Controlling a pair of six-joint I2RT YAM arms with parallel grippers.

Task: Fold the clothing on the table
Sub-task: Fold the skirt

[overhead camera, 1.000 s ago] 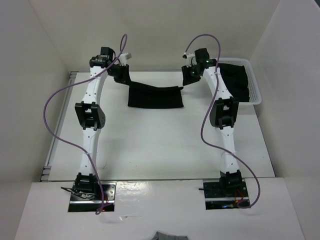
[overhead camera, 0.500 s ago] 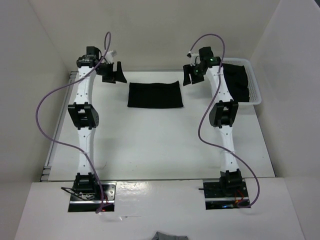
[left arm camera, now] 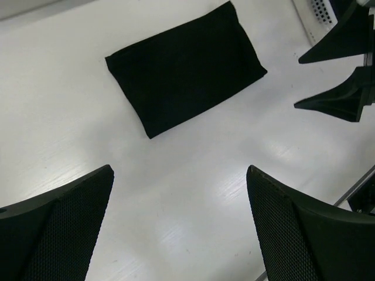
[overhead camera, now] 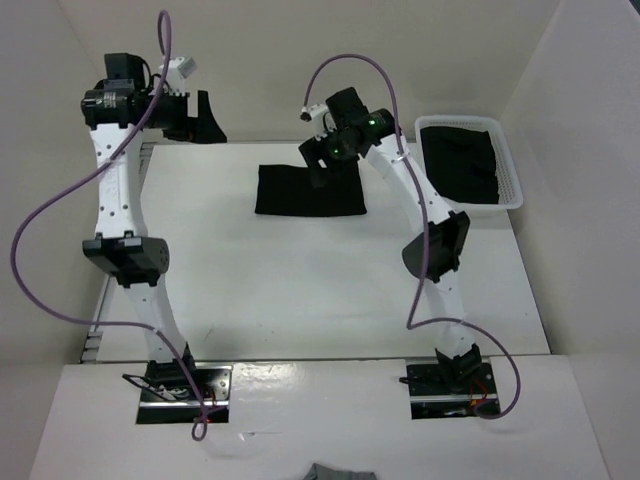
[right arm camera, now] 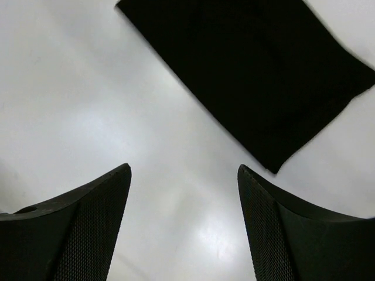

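The clothing (overhead camera: 310, 190) lies flat as a neat black rectangle on the far half of the table (overhead camera: 300, 290), about midway between left and right; nothing holds it.

The right arm rises from its near-right base, bends at the elbow and leans far and leftward; the right gripper (overhead camera: 320, 165) hangs above the garment's far edge in the overhead view. Its fingers (right arm camera: 76, 228) stand wide with only bare table in the gap; in the wrist view the fabric (right arm camera: 252, 76) lies beyond the fingertips, apart from them.

The left arm stands tall from its near-left base, elbow bent, wrist raised high over the table's far-left corner; the left gripper (overhead camera: 208, 125) points toward the table. Its fingers (left arm camera: 58, 234) are spread wide on nothing; the clothing (left arm camera: 184, 67) lies well apart from them, to the right, with white tabletop between.

At the far right sits a white mesh basket (overhead camera: 510, 180) with a black fabric heap (overhead camera: 460, 165) inside.
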